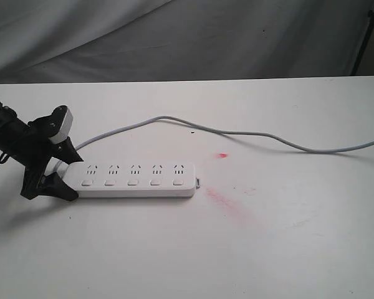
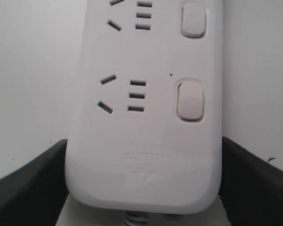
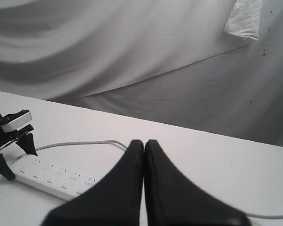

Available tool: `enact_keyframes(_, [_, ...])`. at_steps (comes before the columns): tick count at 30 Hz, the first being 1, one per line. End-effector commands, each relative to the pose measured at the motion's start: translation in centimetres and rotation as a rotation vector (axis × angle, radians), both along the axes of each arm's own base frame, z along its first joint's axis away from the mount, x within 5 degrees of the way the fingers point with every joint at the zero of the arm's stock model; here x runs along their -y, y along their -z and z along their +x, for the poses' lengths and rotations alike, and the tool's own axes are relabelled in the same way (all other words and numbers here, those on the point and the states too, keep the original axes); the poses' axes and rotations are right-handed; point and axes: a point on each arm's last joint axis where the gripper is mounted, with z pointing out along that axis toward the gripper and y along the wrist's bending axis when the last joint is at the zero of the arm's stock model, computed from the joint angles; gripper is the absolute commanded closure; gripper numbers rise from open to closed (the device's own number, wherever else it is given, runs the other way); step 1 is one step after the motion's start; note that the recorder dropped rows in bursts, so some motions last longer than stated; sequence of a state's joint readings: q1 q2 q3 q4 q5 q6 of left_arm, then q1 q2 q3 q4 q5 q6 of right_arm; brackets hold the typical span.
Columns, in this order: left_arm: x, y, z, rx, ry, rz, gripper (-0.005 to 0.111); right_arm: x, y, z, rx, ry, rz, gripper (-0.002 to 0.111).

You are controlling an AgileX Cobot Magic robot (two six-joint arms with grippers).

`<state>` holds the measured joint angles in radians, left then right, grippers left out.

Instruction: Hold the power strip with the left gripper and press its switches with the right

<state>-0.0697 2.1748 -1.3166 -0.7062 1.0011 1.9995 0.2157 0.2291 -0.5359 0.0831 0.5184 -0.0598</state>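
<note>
Far left of the exterior view: left claw (image 1: 71, 175) down at tabletop (image 1: 287, 243) level, spread wide across the cord end of the power strip (image 1: 134, 179). The left wrist view has both black fingers (image 2: 28, 188) right against the strip's two long edges, so I read it as a grip across the width, with nothing else in it. The strip lies flat, sockets (image 1: 133, 169) up, lengthwise on the left-centre of the tabletop. Switches (image 1: 132, 182): five in a row along the near edge, one under each socket group, none touched. The light grey cord (image 1: 237, 132) leaves the clamped end, curves away behind the strip and runs off to the right, slack. A red smear (image 1: 221, 198) sits on the tabletop just right of the strip's free end. The right claw (image 3: 144, 143) is not in the exterior view; its own wrist view shows it fully closed, tips together, empty, raised in the air and well apart from the strip. Handling, judged: rigid hard plastic, probably light, with a smooth shell, so it is likely to skid or pivot on the tabletop when pushed near the free end. A hold across the width at the cord end looks right, as it leaves all five switches clear. The switches are small and shallow, so the closed tips should press straight down, one at a time; an off-centre poke could slip onto the socket face. The slack cord shouldn't pull.
</note>
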Motion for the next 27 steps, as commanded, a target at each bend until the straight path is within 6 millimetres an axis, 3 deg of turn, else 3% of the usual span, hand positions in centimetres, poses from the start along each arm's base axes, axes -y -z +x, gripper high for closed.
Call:
enact_keyframes(1, [0.0, 0.0, 0.1, 0.005, -0.005, 0.009, 0.041, -0.2, -3.6, 1.4, -0.054, 0.009, -0.035, 0.108])
enact_keyframes(5, [0.0, 0.0, 0.1, 0.005, -0.005, 0.009, 0.041, -0.7, -5.3, 3.6, -0.107, 0.007, -0.047, 0.108])
enact_keyframes(8, [0.0, 0.0, 0.1, 0.005, -0.005, 0.009, 0.041, -1.5, -5.3, 5.7, -0.187, -0.024, 0.006, 0.108])
enact_keyframes(13, [0.0, 0.0, 0.1, 0.005, -0.005, 0.009, 0.041, -2.8, -3.1, 8.0, -0.428, -0.077, 0.041, 0.108])
enact_keyframes(17, [0.0, 0.0, 0.1, 0.005, -0.005, 0.009, 0.041, -4.8, -1.1, 9.7, -0.571, -0.21, -0.078, 0.108])
enact_keyframes(23, [0.0, 0.0, 0.1, 0.005, -0.005, 0.009, 0.041, -8.9, 1.1, 12.2, -0.633, -0.439, -0.211, 0.108])
enact_keyframes(27, [0.0, 0.0, 0.1, 0.005, -0.005, 0.009, 0.041, -11.4, 1.2, 14.8, -0.634, -0.552, -0.294, 0.108])
